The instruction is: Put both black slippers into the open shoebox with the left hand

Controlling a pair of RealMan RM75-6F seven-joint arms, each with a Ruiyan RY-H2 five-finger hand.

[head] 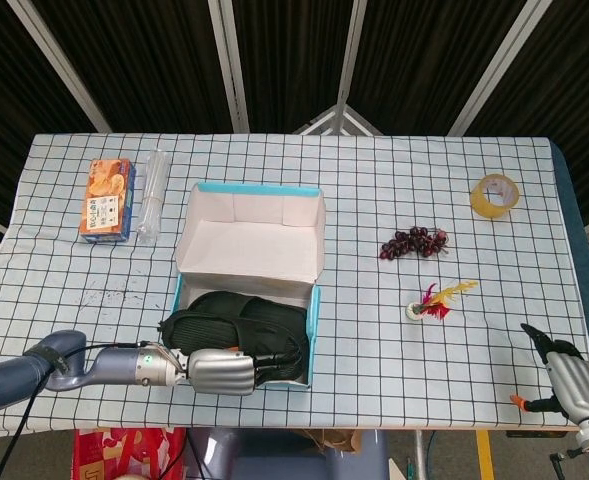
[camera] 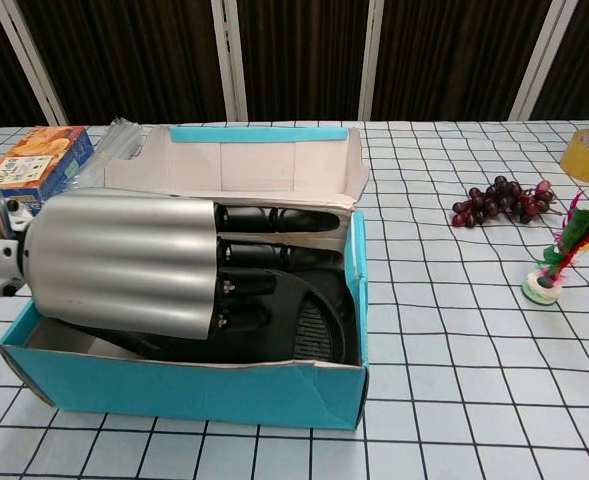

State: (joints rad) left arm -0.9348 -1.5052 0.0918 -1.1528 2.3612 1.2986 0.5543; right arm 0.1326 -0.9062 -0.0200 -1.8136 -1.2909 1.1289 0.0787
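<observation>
Two slippers (head: 239, 322) lie in the shoebox (camera: 184, 392); the left hand (head: 219, 371), at its 6 o'clock wall, seemingly presses them, grip unclear. Lifting carelessly could drag one out.

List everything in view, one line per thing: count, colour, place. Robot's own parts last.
shoebox: one, teal outside, near table edge, lid open
black slippers: two, inside the shoebox
snack box: one, orange, far left
clear packet: one, beside the snack box
grapes: one bunch, dark purple, right of the shoebox
shuttlecock: one, red and yellow feathers, nearer than the grapes
tape roll: one, yellow, far right
left hand: silver, black fingers, over the slippers
right hand: silver, right table edge
</observation>
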